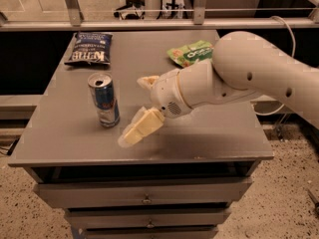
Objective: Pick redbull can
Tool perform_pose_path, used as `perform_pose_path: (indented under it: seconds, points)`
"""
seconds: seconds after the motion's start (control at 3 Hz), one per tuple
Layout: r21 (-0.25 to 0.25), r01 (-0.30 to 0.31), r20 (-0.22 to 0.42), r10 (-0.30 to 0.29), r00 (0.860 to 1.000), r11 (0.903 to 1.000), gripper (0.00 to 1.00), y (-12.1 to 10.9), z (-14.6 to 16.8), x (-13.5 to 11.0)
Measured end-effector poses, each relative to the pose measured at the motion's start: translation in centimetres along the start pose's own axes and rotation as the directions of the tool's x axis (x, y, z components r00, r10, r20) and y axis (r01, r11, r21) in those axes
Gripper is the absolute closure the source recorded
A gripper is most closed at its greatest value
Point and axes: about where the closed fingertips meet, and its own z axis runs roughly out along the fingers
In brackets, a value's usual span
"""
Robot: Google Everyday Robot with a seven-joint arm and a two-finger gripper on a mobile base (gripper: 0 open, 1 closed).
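Observation:
The redbull can (pixel 103 99), blue and silver with an open silver top, stands upright on the left part of the grey table (pixel 65 133). My gripper (pixel 133 110) is just right of the can, low over the table, with its cream fingers spread apart and nothing between them. One finger (pixel 139 128) points toward the table's front; the other (pixel 147 81) sits behind it. The gripper is apart from the can.
A dark blue chip bag (pixel 88 49) lies at the table's back left. A green snack bag (pixel 192 53) lies at the back right, partly behind my white arm (pixel 249 76). Drawers (pixel 144 195) sit under the table top. A rail runs behind.

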Motion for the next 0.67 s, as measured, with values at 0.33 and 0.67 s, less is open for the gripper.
perform_pose_path:
  seconds: [0.33, 0.67]
  points:
    - [-0.024, -0.030, 0.092, 0.032, 0.995, 0.9993, 0.00, 0.4, 2.6, -1.7]
    - [-0.046, -0.051, 0.164, 0.058, 0.985, 0.9976, 0.00, 0.9, 4.5, -3.2]
